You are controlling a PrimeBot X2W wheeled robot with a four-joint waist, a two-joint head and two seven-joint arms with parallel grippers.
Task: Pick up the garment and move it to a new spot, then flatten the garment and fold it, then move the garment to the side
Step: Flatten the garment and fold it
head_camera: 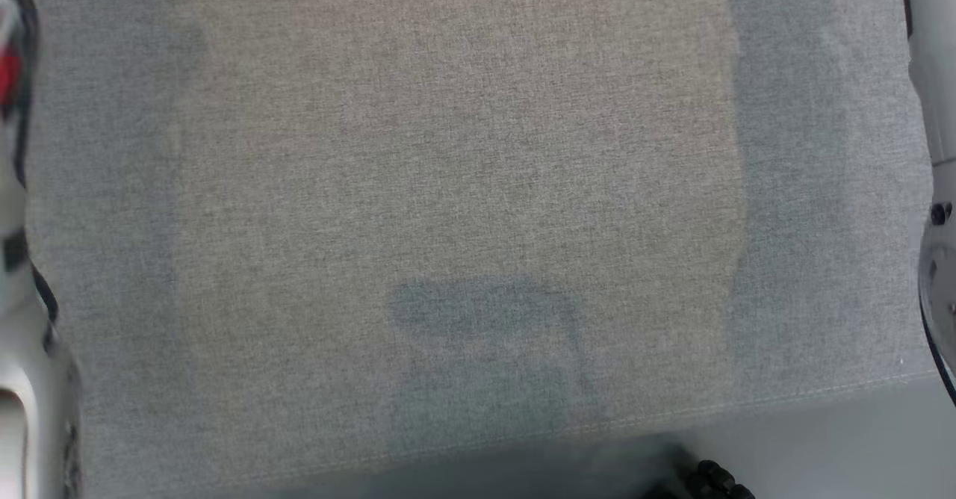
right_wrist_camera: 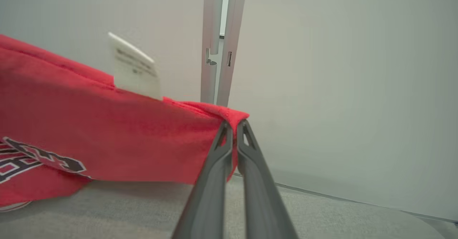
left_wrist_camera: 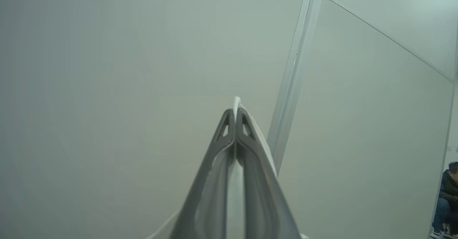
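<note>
right gripper [right_wrist_camera: 234,122] pinches garment [right_wrist_camera: 107,135] corner, cloth stretches left over the table [right_wrist_camera: 143,210]; left gripper [left_wrist_camera: 235,112] pressed on a white sliver [left_wrist_camera: 236,101] i can't id.

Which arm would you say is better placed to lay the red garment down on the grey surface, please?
Right, probably: the right jaws are shut on the red garment, which hangs over the grey surface. The left jaws pinch only a thin white edge, facing a wall.

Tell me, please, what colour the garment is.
The garment is red with dark, white-outlined lettering, best seen in the right wrist view.
</note>
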